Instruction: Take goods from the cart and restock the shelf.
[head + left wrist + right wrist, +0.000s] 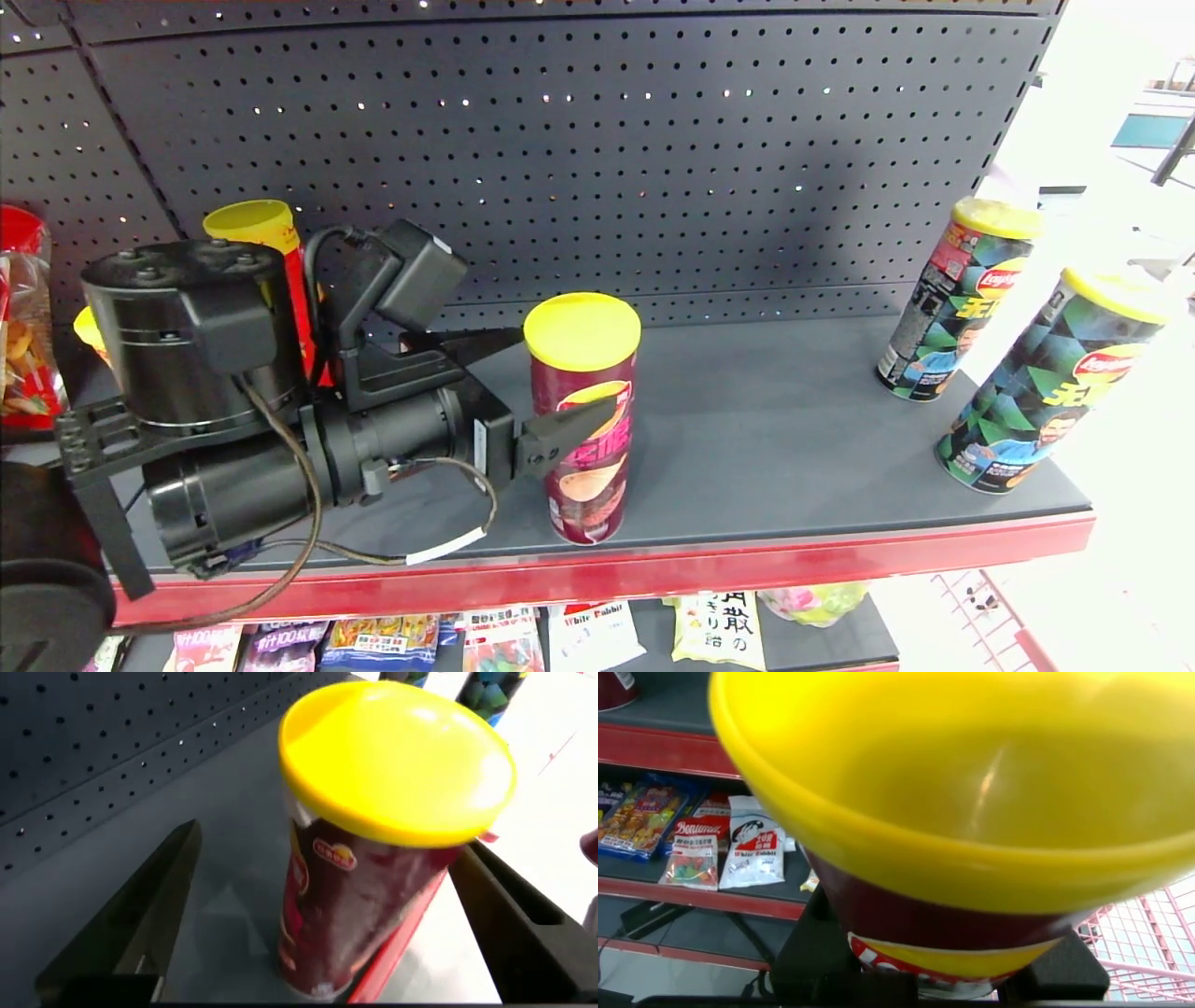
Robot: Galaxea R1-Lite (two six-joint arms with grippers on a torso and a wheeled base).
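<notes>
Left tool [565, 371] level, open, straddling maroon can [590, 485].

Matte-black left arm [392, 439], cylindrical joints [182, 327], looping cables [314, 513].

shelf [766, 439] | maroon can [583, 420] upright, front edge | two teal cans [952, 308] right | red can [252, 224] back left

A dark perforated back panel [653, 140] stood behind the grey shelf [794, 420], which carried a glossy red front edge [747, 555]. 2 lower shelves [840, 644] ran beneath it, also dark. Strong daylight [1102, 112] washed in from the right, perhaps through a window, though it was too bright to tell. Below, the floor [635, 975] looked pale, and red wire mesh [1148, 933] showed nearby.
</notes>
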